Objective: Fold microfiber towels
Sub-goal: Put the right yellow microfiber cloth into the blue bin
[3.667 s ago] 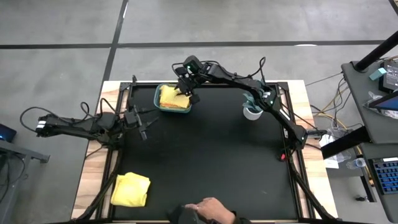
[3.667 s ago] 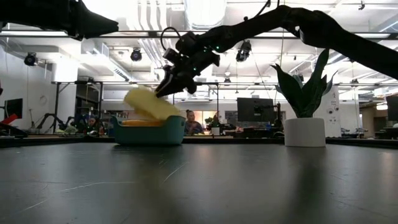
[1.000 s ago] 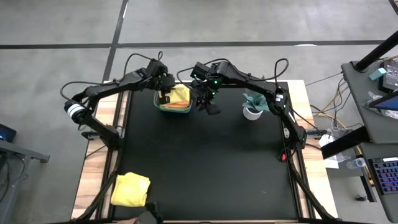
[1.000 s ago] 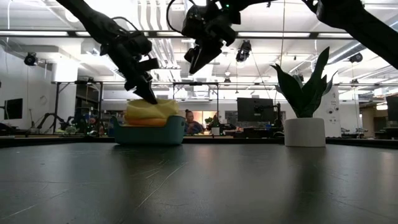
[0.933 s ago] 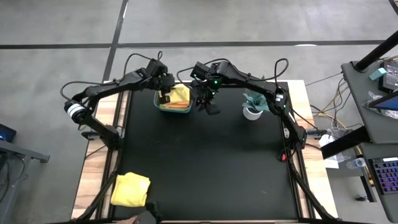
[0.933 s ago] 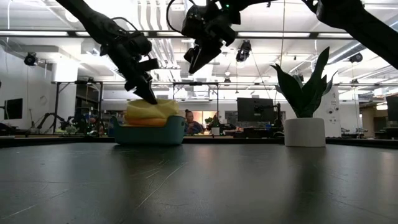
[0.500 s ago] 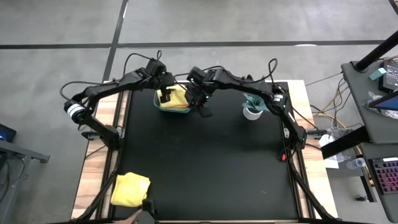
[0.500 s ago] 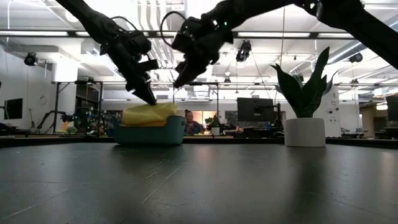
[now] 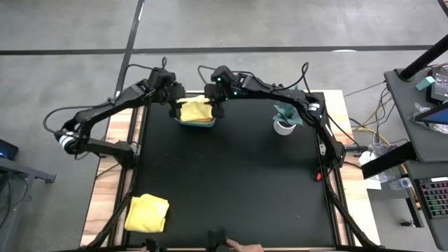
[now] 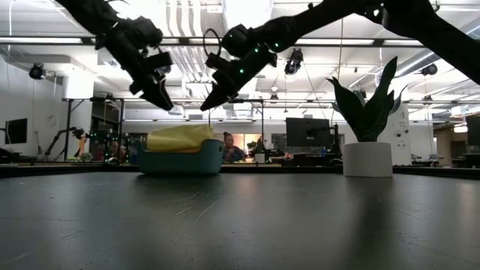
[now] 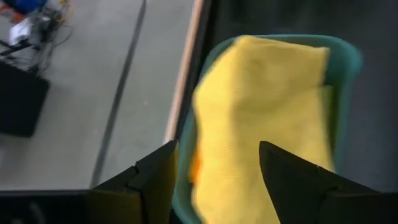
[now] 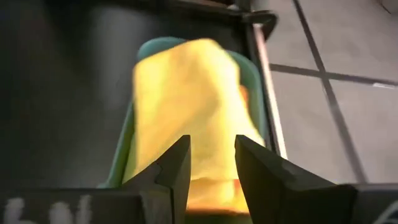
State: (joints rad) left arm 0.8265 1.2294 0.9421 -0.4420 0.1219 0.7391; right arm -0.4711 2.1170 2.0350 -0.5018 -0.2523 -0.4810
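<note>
A yellow microfiber towel [image 9: 196, 108] lies on top of the teal bin [image 9: 197, 124] at the table's far side and bulges above its rim [image 10: 178, 137]. A strip of orange cloth [image 12: 211, 200] shows beneath it. My left gripper [image 11: 217, 149] hangs open above the bin's left end [image 10: 161, 97], clear of the towel. My right gripper [image 12: 211, 146] is open too, slanting down over the bin's right end [image 10: 210, 101], with nothing between its fingers. Another yellow towel [image 9: 147, 213] lies folded on the table's near left corner.
A potted green plant in a white pot [image 9: 283, 122] stands at the far right of the table. A person's hand [image 9: 238, 246] shows at the table's near edge. The black mat [image 9: 231, 182] between bin and near edge bears nothing else.
My left gripper has opened, let go of the yellow towel in the bin, and risen toward the table's left edge. The towel has settled lower on the bin. My right gripper has come down and leftward from beside the bin to over its right end, tipping toward it.
</note>
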